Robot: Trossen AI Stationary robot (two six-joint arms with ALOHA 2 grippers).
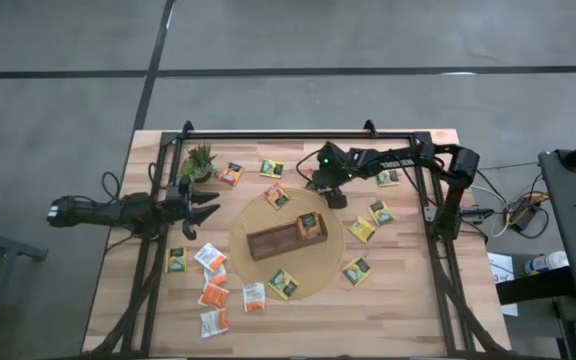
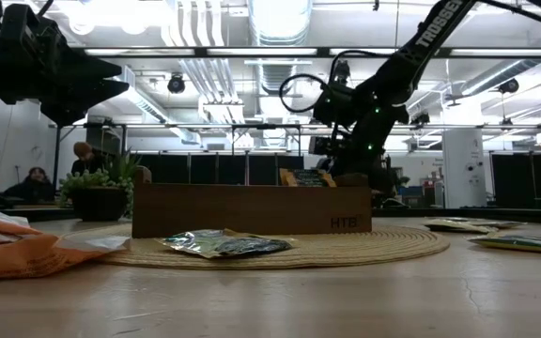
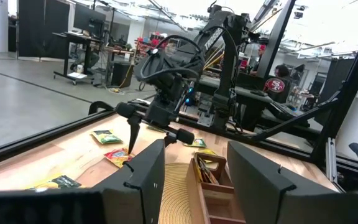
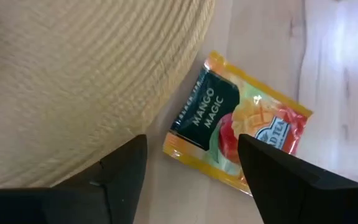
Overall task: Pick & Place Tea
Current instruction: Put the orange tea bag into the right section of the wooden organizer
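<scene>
A yellow and dark green tea sachet (image 4: pixel 238 124) lies flat on the wooden table, one edge against the rim of the round woven mat (image 4: pixel 73 74). My right gripper (image 4: pixel 192 140) hovers open above it, slanting down, one finger on either side and touching nothing. In the high view this gripper (image 1: pixel 330 195) covers the sachet; the right wrist view shows the sachet (image 3: pixel 118 157) under its fingers. The brown wooden tray (image 1: pixel 268 243) stands on the mat, with a sachet (image 1: pixel 311 226) in one compartment. My left gripper (image 1: pixel 208 205) waits open and level at the table's left.
Several other sachets lie scattered: a group at the near left (image 1: pixel 211 257), some along the far side (image 1: pixel 271 168), some to the right of the mat (image 1: pixel 363 229). A small potted plant (image 1: pixel 199 160) stands at the far left. A black frame (image 1: pixel 298 134) rims the table.
</scene>
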